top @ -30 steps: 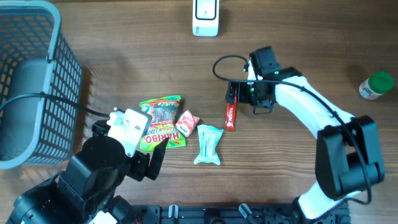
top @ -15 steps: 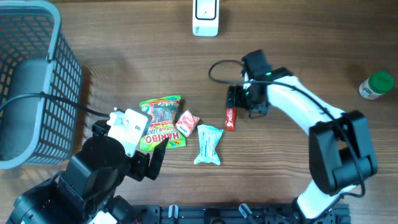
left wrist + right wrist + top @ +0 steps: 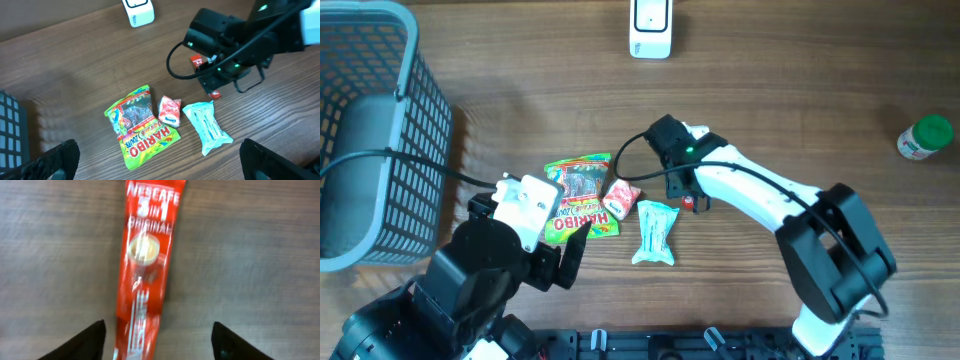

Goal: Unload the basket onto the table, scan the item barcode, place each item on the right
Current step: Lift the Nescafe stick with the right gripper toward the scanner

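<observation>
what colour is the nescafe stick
Red with white lettering; the stick shows best in right wrist view.

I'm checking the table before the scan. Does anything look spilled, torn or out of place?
Nothing stands out. The Haribo bag, the small red packet and the pale blue packet lie flat and intact, and the Nescafe stick lies flat between the fingers of the right hand.

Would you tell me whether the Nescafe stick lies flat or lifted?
Flat: the Nescafe stick rests on the table, the right claw open around it.
</observation>
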